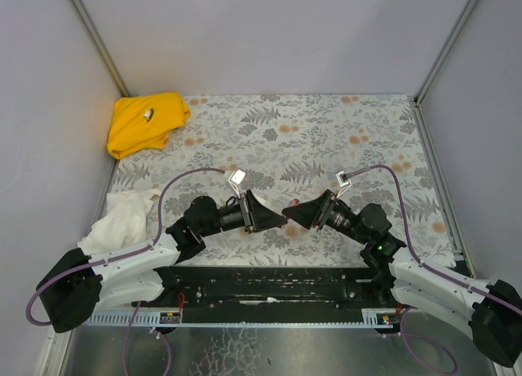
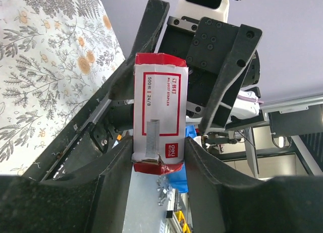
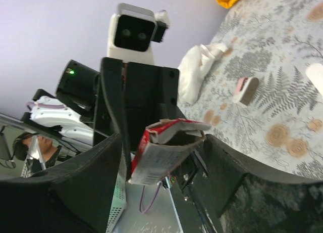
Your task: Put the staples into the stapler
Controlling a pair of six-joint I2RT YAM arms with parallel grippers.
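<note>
**A:** What's your left hand doing?

**B:** Your left hand [image 2: 157, 153] is up off the bench [image 1: 326, 131]. It is clamped on the two long edges of the red-and-white staple box [image 2: 159, 91] near its torn end, with the label facing the wrist camera.

**A:** And your right?

**B:** Your right hand [image 3: 164, 144] meets it head-on. Its fingers stand close on either side of the box's open end. I cannot tell whether they press on it or only flank it.

**A:** Where are the staples?

**B:** The inside of the box is too dark to make them out.

**A:** And the stapler?

**B:** The stapler [image 3: 246, 90] lies on the bench near the white cloth [image 3: 199, 71], apart from both your hands.
</note>
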